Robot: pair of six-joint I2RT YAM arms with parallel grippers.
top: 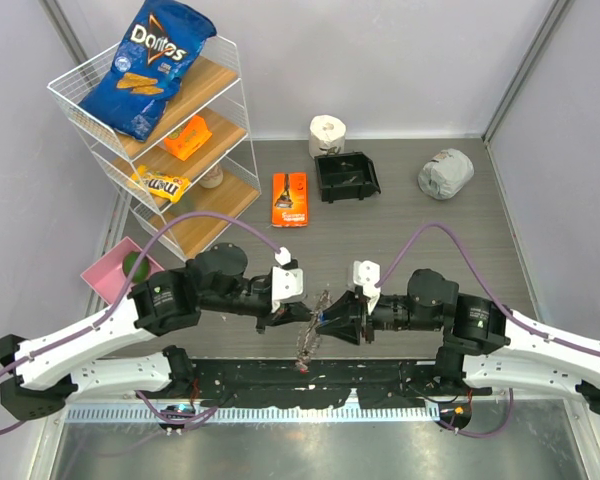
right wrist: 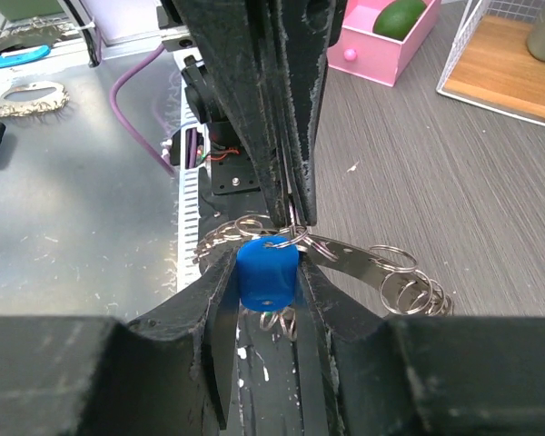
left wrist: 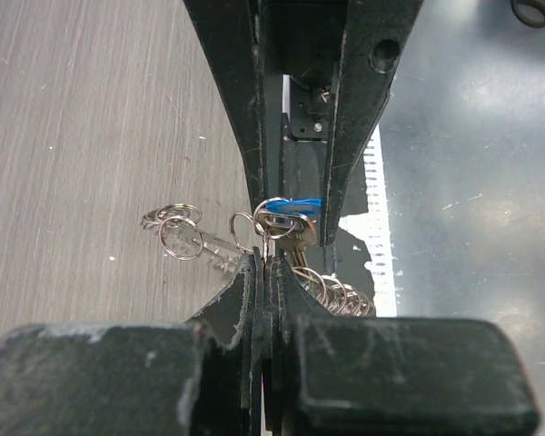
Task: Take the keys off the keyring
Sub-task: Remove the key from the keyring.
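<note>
Over the table's (top: 430,250) near edge, the keyring (top: 307,346) trails lengthwise toward the bases, pinched by the left gripper (top: 303,318), and the right wrist view reveals what the top view hides: the right gripper (top: 327,323) clamping a blue-headed key (right wrist: 266,270).

**Table layout, far to near**

The rack (top: 80,110) stands far left with a chip bag (top: 148,65) on top, and a box (top: 102,278) is near it. A paper roll (top: 327,131) sits far centre. A bin (top: 321,180) lies just before it, a snack packet (top: 289,198) left of the bin, and a bundle (top: 446,173) far right. Near centre, the keyring (top: 307,345) and a key (right wrist: 267,272) lie between the left gripper (top: 302,318) and the right gripper (top: 325,322).
</note>
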